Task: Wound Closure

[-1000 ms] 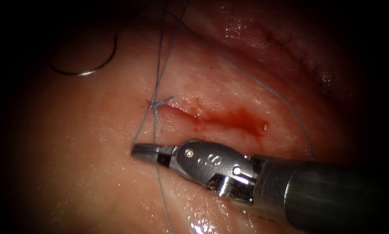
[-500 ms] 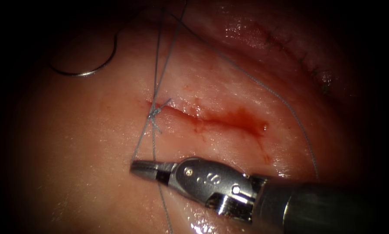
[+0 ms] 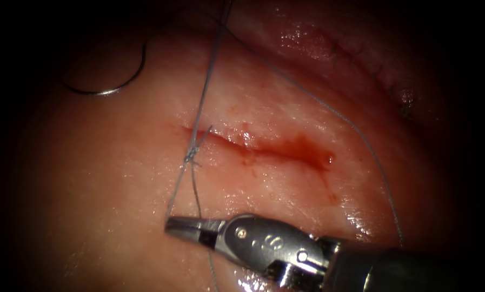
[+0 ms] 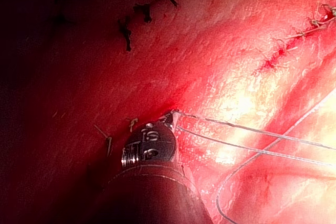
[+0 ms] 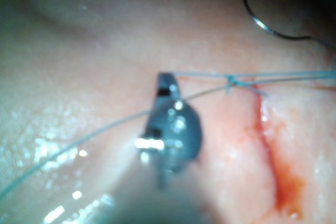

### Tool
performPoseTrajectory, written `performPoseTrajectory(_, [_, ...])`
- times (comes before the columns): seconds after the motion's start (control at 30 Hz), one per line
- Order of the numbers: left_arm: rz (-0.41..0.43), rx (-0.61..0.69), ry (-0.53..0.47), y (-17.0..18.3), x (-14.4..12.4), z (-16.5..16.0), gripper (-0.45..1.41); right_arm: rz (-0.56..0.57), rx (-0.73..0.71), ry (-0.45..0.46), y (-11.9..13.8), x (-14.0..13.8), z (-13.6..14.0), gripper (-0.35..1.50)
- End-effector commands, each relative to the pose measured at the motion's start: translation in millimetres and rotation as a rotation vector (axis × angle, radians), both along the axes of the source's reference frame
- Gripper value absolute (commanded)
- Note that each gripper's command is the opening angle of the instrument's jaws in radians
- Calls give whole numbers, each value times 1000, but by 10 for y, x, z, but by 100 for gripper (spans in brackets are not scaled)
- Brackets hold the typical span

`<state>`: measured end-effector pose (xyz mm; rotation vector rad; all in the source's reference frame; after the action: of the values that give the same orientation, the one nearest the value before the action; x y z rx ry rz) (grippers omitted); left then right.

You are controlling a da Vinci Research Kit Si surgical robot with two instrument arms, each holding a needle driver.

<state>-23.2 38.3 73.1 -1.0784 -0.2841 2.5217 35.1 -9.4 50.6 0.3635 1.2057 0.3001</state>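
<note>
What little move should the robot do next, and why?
Probably a gentle pull on the thread, away from the cut, to snug the knot. The right tool has its fingers shut on thread below the cut; the knot sits at its left end. The needle lies free on the tissue. Thread runs to the left tool.

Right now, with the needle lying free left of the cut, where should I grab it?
Probably mid-curve of the needle, from above: it lies flat on the tissue, not in it, both ends curling away up-picture. The right hand is shut on thread.
</note>
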Motion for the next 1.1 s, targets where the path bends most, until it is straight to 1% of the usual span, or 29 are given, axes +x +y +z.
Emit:
performPoseTrajectory(0.03, [1,-2,-4,-2,-3,4,-45,36,10,-1,4,1,6,-35])
performPoseTrajectory(0.13, [4,-3,-6,-7,1,2,-45,78,8,-2,9,0,6,-35])
performPoseTrajectory(0.2, [10,-3,-11,-13,9,-1,-45,119,7,4,11,-6,5,-35])
performPoseTrajectory(0.23, [15,-4,-15,-20,16,-5,-45,157,11,15,16,-13,1,-35])
performPoseTrajectory(0.27, [15,-4,-15,-20,16,-5,-45,157,11,15,16,-13,1,-35])
performPoseTrajectory(0.3, [19,-3,-16,-23,20,-7,-45,185,9,4,21,-19,-2,-35])
performPoseTrajectory(0.33, [24,-3,-23,-30,30,-12,-45,222,11,2,29,-29,-5,-35])
performPoseTrajectory(0.37, [33,-5,-25,-33,35,-15,-45,242,14,6,34,-36,-6,-35])
performPoseTrajectory(0.43, [34,-4,-27,-35,40,-18,-45,249,16,3,37,-40,-7,-35])
performPoseTrajectory(0.47, [37,-1,-30,-41,51,-26,-45,271,19,-7,42,-51,-10,-35])
performPoseTrajectory(0.5, [40,2,-29,-43,57,-30,-45,279,19,-7,43,-53,-10,-35])
performPoseTrajectory(0.53, [37,6,-35,-46,71,-43,-45,297,20,-21,46,-59,-11,-35])
performPoseTrajectory(0.57, [36,8,-36,-47,74,-46,-45,306,19,-29,46,-60,-10,-35])
performPoseTrajectory(0.6, [24,14,-43,-44,86,-60,-45,324,17,-33,47,-58,-9,-11])
performPoseTrajectory(0.7, [9,29,-51,-39,99,-83,-45,354,13,-17,48,-58,-9,79])
performPoseTrajectory(0.73, [-1,33,-54,-36,102,-91,-45,365,13,-11,50,-59,-9,101])
performPoseTrajectory(0.77, [-8,42,-61,-31,106,-107,-45,385,13,-6,53,-60,-10,121])
performPoseTrajectory(0.8, [-8,42,-61,-31,106,-107,-45,385,13,-6,53,-60,-10,121])
performPoseTrajectory(0.83, [-12,41,-75,-27,109,-123,-45,415,11,2,56,-61,-13,138])
performPoseTrajectory(0.87, [-14,40,-80,-26,111,-135,-45,452,18,19,57,-63,-16,148])
performPoseTrajectory(0.9, [-17,40,-79,-26,113,-143,-45,454,18,29,55,-64,-18,148])
performPoseTrajectory(0.93, [-17,40,-79,-26,113,-143,-45,454,18,29,55,-64,-18,148])
performPoseTrajectory(1.0, [-17,39,-86,-28,117,-159,-45,445,50,59,47,-65,-28,148])
performPoseTrajectory(1.03, [-22,42,-92,-29,119,-165,-45,446,50,66,45,-65,-31,146])
performPoseTrajectory(1.07, [-22,42,-99,-30,122,-174,-45,448,54,71,46,-66,-39,140])
performPoseTrajectory(1.1, [-22,42,-99,-30,122,-174,-45,448,54,71,46,-66,-39,140])
